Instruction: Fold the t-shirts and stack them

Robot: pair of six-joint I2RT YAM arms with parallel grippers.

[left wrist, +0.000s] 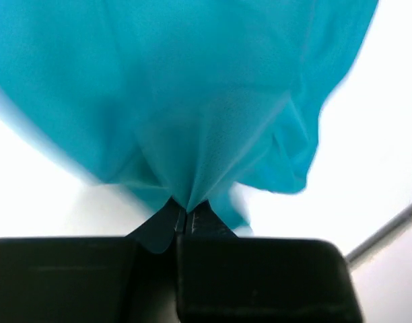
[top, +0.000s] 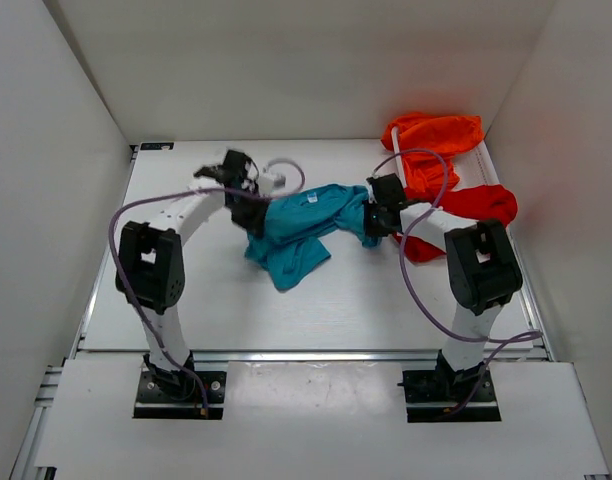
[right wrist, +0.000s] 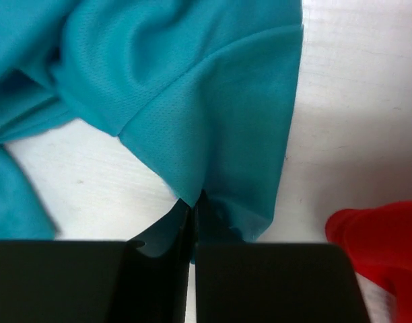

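White surface (top: 386, 300) carries the teal-blue t-shirt (top: 301, 230) at centre, spanning between both arms. Left end effector (left wrist: 186, 217) is clamped on its left edge; right end effector (right wrist: 193, 202) is clamped on its right edge. Red t-shirt (top: 481, 203) and orange t-shirt (top: 436, 133) lie far right

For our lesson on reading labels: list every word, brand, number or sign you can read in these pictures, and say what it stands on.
No text can be read in any view.
The white neck tag on the teal-blue t-shirt: too small to read.
The dark strip at the far left corner of the table: too small to read.
The red t-shirt and orange t-shirt: no print visible.
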